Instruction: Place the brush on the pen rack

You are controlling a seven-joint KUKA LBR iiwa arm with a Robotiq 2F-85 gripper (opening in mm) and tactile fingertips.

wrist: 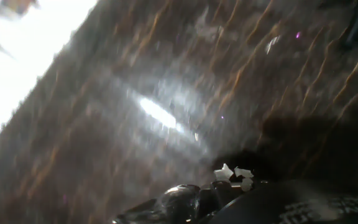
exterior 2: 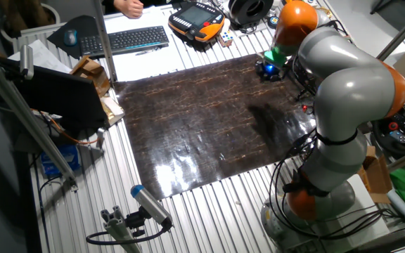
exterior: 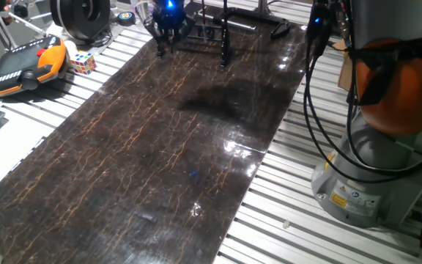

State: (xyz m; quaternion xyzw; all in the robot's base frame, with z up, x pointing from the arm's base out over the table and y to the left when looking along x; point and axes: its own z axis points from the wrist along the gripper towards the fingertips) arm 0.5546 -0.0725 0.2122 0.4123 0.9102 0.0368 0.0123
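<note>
We take the dark marbled mat point(exterior: 160, 154) as our reference. The gripper point(exterior: 168, 33) hangs over the mat's far end, lit blue at its top, with its dark fingers point(exterior: 160, 38) pointing down well above the surface. In the other fixed view the same gripper point(exterior 2: 267, 69) appears only as a small blue-lit shape at the mat's far edge, partly hidden behind the arm point(exterior 2: 336, 84). We cannot tell whether the claw is wide, narrow or holding anything: the fingers are too small and dark in both fixed views, and the hand view is blurred, showing only the mat point(wrist: 166, 93) with a bright glare and a dark mass at the bottom edge.

The pen rack point(exterior: 226, 33) stands on the mat's far end, just beside the gripper, with black upright posts and a horizontal bar. We cannot make out the brush in any view.

Off the mat's far left corner lie an orange and black pendant point(exterior: 28, 66), a coloured cube point(exterior: 81, 62) and a black spool point(exterior: 79, 16). The arm's grey base point(exterior: 372, 183) stands beside the mat's right edge.
</note>
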